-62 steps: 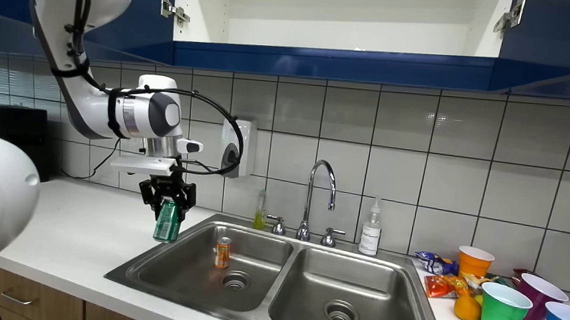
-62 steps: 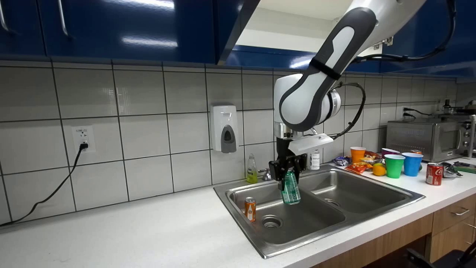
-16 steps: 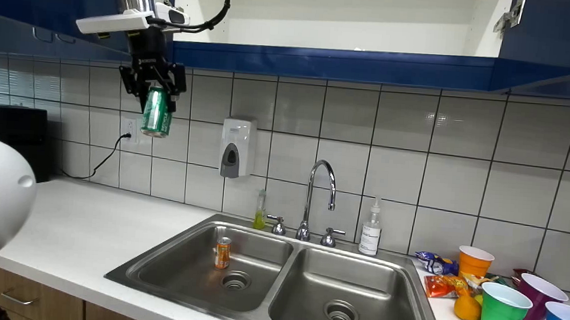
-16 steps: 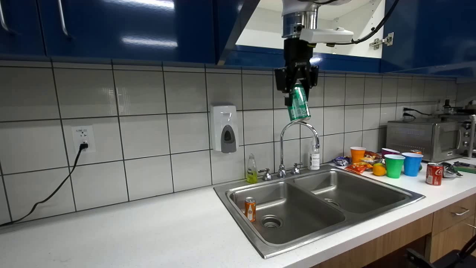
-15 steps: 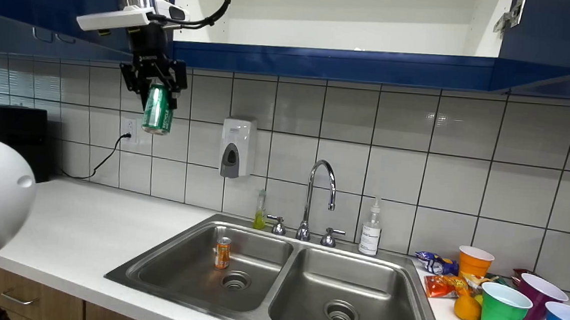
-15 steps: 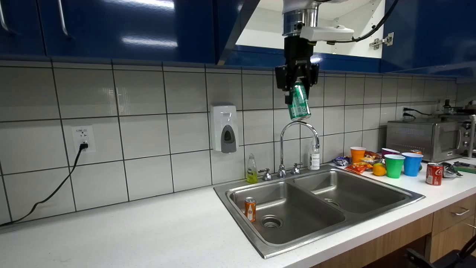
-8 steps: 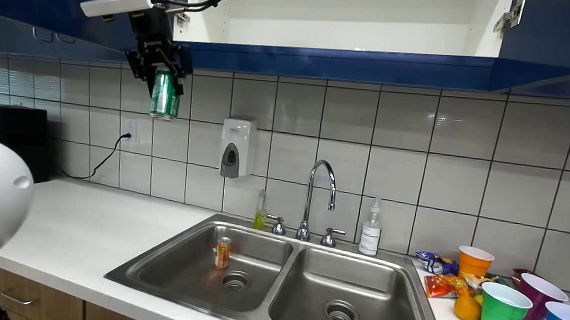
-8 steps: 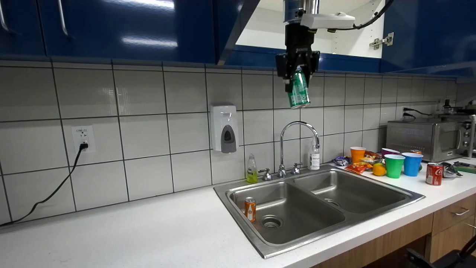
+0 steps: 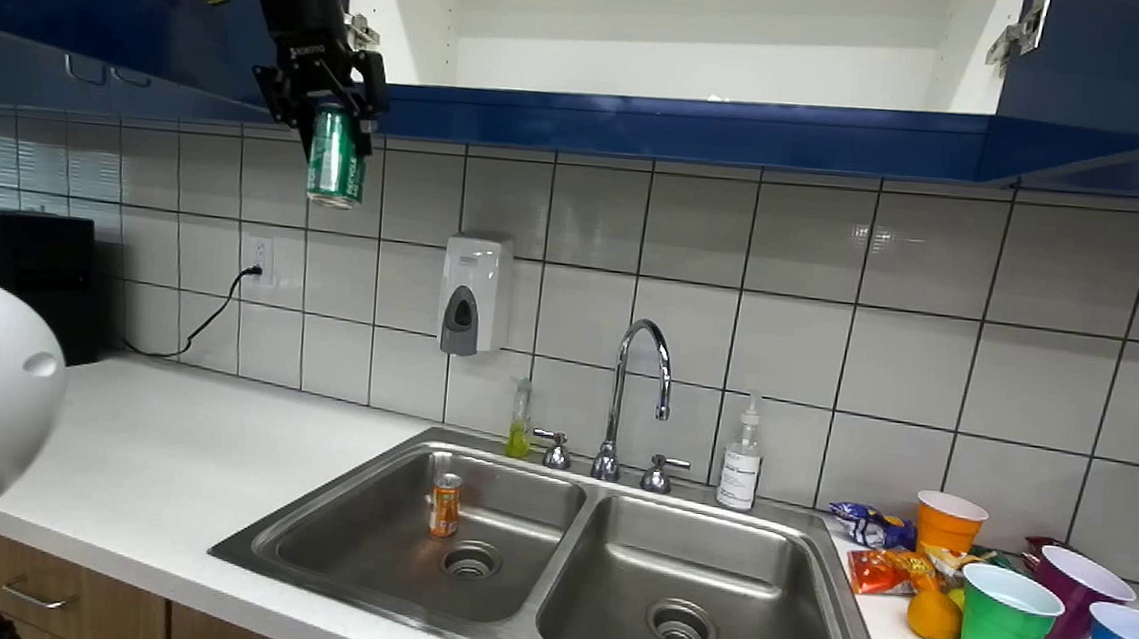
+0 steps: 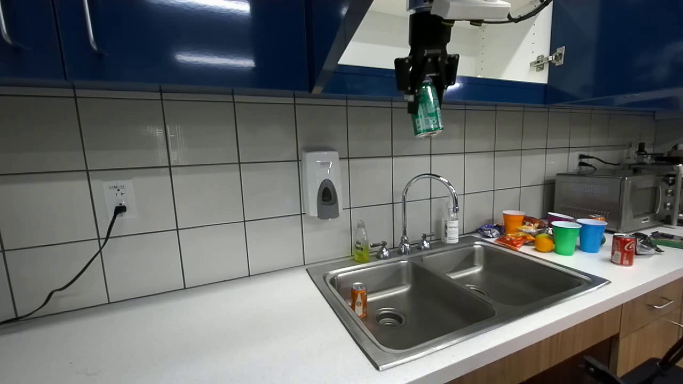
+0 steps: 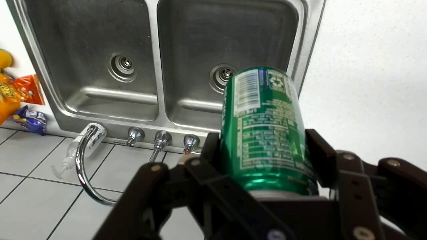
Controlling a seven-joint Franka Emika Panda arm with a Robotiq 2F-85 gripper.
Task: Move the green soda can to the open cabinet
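Observation:
My gripper (image 9: 337, 139) is shut on the green soda can (image 9: 337, 165), with a black finger on either side of its upper part. In an exterior view the can (image 10: 427, 113) hangs in the air above the faucet, leaning slightly, its base free. The wrist view shows the can (image 11: 263, 130) squeezed between both fingers, its top end close to the palm. The open cabinet (image 9: 688, 52) has a white interior and a dark blue bottom edge. In both exterior views the can appears lower than the cabinet floor, and outside the cabinet.
Below lies a double sink (image 9: 551, 584) with an orange can (image 9: 445, 504) in its basin. The curved faucet (image 9: 667, 351) rises behind it. An open cabinet door (image 10: 341, 40) juts forward. Cups, including a green cup (image 9: 1007, 631), and snack packets crowd the counter's right end.
The gripper has risen steadily with the can in its grip, from just above the sink to near the cabinet's bottom edge. The orange can and the cups have stayed put.

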